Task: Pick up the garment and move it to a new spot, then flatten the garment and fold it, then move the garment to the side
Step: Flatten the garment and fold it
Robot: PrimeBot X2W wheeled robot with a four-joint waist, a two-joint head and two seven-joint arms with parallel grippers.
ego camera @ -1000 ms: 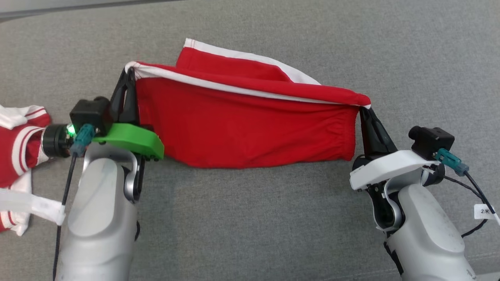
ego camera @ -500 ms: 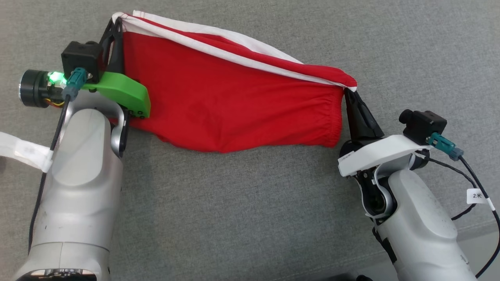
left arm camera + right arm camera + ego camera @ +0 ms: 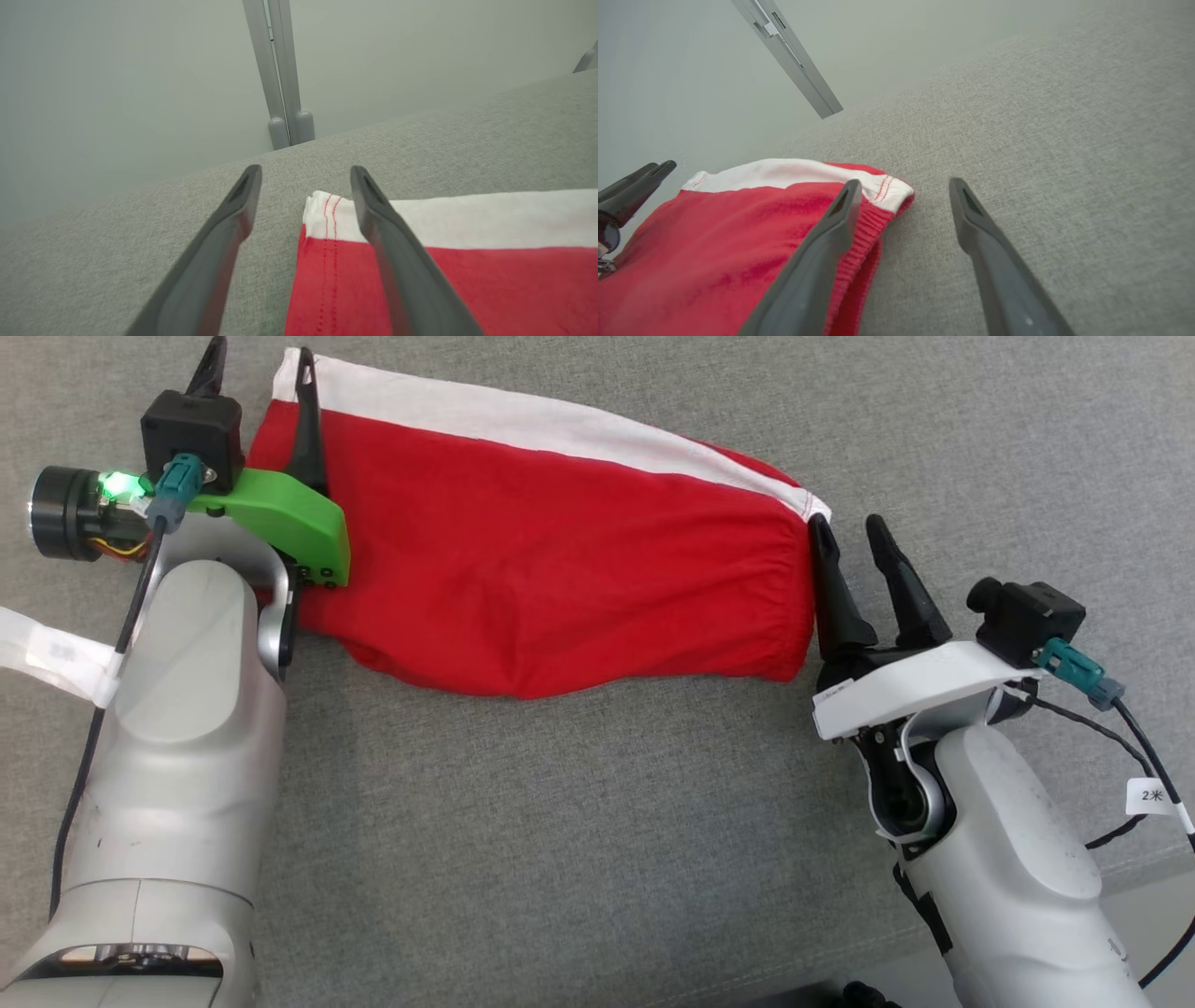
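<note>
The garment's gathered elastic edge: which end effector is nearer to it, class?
Right. The right end effector sits open beside the gathered elastic edge; the left end effector straddles the white-banded corner at the garment's opposite end.

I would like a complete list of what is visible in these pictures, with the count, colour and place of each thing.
garment: one, red with a white band along its far edge, lying on the cloth surface between the two grippers
cloth surface: one, grey, under everything
wall: one, pale grey, beyond the surface
post: one, grey, against the wall in the left wrist view
rail: one, grey metal, on the wall in the right wrist view
left gripper: one, dark fingers, open, at the garment's far left corner, on a green mount
right gripper: one, dark fingers, open, at the garment's far right corner, on a white mount
</note>
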